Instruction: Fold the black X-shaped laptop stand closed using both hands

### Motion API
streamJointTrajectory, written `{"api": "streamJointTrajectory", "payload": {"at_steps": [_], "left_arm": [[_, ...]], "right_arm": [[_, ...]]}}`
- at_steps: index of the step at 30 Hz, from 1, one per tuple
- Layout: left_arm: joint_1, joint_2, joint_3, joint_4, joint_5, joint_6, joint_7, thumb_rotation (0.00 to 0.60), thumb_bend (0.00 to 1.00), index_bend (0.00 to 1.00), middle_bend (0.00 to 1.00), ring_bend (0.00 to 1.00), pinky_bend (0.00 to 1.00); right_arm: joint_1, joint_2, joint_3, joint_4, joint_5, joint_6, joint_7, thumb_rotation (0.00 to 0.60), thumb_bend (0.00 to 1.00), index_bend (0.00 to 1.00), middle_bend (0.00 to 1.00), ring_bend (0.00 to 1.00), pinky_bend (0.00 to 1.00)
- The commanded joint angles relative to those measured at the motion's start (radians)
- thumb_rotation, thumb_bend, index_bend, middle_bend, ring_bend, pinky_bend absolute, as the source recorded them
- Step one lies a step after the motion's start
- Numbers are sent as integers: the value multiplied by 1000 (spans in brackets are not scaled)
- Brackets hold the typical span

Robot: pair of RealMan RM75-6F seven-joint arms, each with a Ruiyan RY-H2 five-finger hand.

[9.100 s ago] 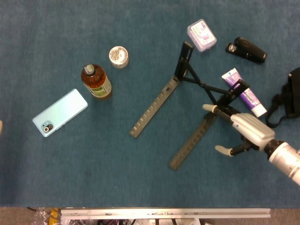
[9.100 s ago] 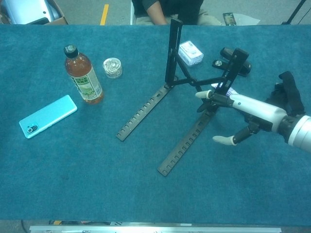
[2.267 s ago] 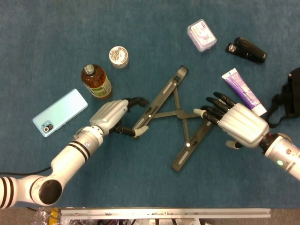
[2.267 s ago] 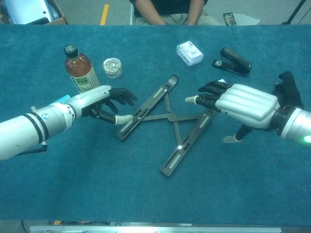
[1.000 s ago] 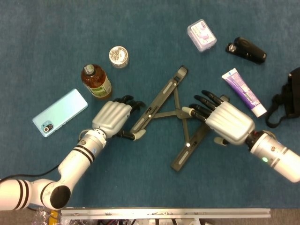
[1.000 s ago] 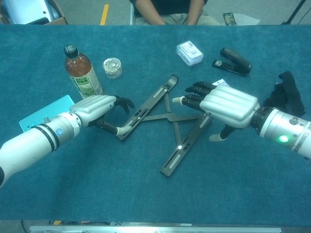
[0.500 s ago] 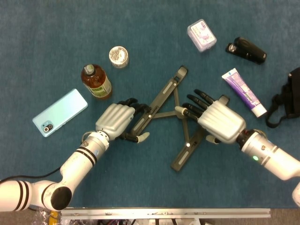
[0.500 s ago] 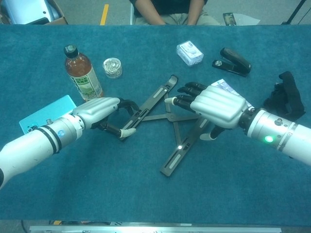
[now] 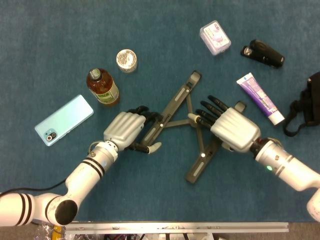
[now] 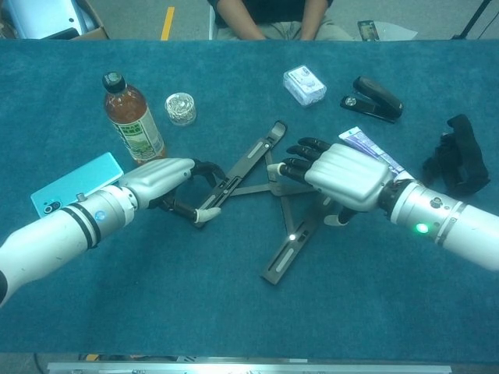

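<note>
— Left hand (image 9: 126, 131)?
— Fingers curled around the lower end of the stand's (image 9: 176, 102) left bar, thumb beneath it; it grips that bar.
— Right hand (image 9: 231, 127)?
— Palm down over the right bar, fingers stretched toward the crossing. Whether it grips or only presses, I cannot tell.
— And the stand?
— Flat on the blue surface (image 9: 150, 200) between both hands, its X spread wide, with a bottle (image 9: 102, 87) and phone (image 9: 64, 120) to its left.

Mid-frame lies the laptop stand (image 9: 187, 125), the left hand (image 9: 126, 131) at its left bar, the right hand (image 9: 231, 128) over its right. Bottle (image 9: 102, 86) and phone (image 9: 64, 120) sit left; stapler (image 9: 263, 53) upper right.
</note>
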Motion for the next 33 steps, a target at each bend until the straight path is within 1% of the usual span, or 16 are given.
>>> {"api": "streamJointTrajectory", "payload": {"at_steps": [1,7,33], "left_arm": [[0,0,0,-2,1,0,0,339,276,177,262,94,188],[2,0,0,-8,4,0,0,340,276,177,262,94,188],[13,17,15,-49,14,-2,-2,339,276,177,262,90,188]], "right_arm": [[-5,-18,-1,18,-9,18,-12,600,104,0,147,0,47],[-15,-49,6,41,-11,48,-39,600,103,0,141,0,47],[10,-164,47,112,5,62,-80,600,103,0,141,0,49]]}}
